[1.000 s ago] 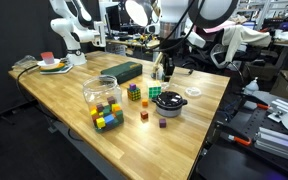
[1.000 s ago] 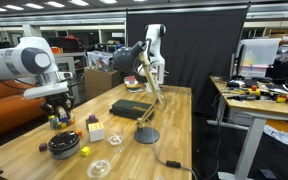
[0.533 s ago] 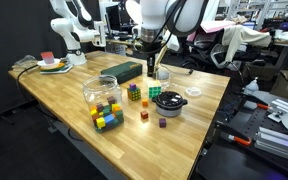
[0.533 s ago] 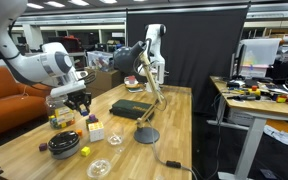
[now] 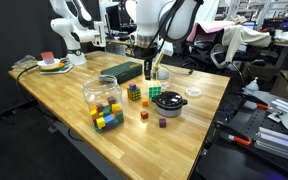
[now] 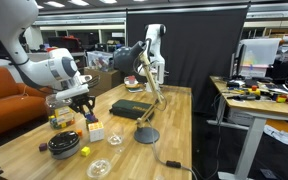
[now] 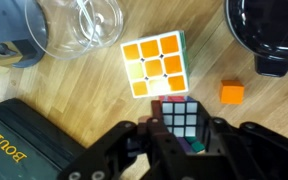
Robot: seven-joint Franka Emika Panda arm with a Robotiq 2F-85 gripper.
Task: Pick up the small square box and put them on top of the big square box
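We see the arm's fingers (image 7: 144, 140) closed on the small box (image 7: 181, 122), a dark cube with coloured squares on its faces. It is held clear of the wooden counter (image 7: 74, 85). In the wrist view the small box sits between the two fingers at the bottom edge of the picture.

Just beyond it on the counter lies a puzzle cube (image 7: 154, 62) with an orange and white top face. The big box (image 7: 19, 140), flat and dark green with pale lettering, lies at the lower left, beside the fingers rather than under them. A small orange cube (image 7: 232, 93) rests to the right, apart from the others. A black bowl (image 7: 269, 35) fills the top right corner, and a clear glass (image 7: 84, 20) stands at the top.

In an exterior view the arm reaches down over the counter, with the fingers just beside one end of the big box (image 5: 122, 71). A jar (image 5: 102, 100) of coloured cubes stands nearer the camera, well apart from the fingers.
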